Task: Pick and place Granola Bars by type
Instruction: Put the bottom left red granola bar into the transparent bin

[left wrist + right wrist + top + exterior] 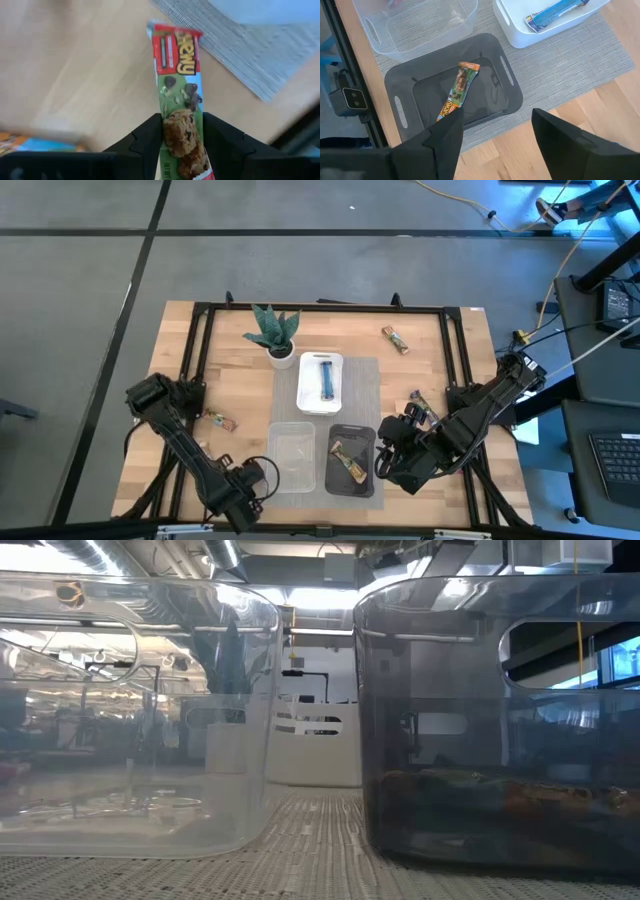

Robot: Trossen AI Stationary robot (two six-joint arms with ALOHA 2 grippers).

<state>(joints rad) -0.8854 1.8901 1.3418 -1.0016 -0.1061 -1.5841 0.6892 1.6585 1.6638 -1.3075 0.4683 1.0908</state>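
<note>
Granola bars lie scattered over the wooden worktop (230, 380) and in two of the three trays that sit on a grey mat (365, 380) at its middle. Largest of these are the clear tray (291, 458) at the near left of the mat, the black tray (351, 461) just beside it on the right, and the white tray (320, 383) behind them, nearer the potted plant (274, 335). A blue bar (326, 378) lies lengthwise in the white tray, and a green-and-tan bar (457, 91) lies slanted on the floor of the black tray; the clear tray is empty. The left arm reaches along the worktop's near left edge, and its left claw (183, 145) is part open over one end of a green-and-tan bar (180, 85), the fingers (145, 142) not yet gripping the wrapper while the bar's red-topped end juts out over bare wood close to the mat's corner. The right arm comes in from the right side, with the right claw (495, 132) spread and holding nothing, hovering just beside the black tray's right edge. Loose on the wood are a brown bar (395, 339) near the far right corner, another bar (417, 402) close to the right arm, and a bar (217, 421) on the left side near the left arm.
</note>
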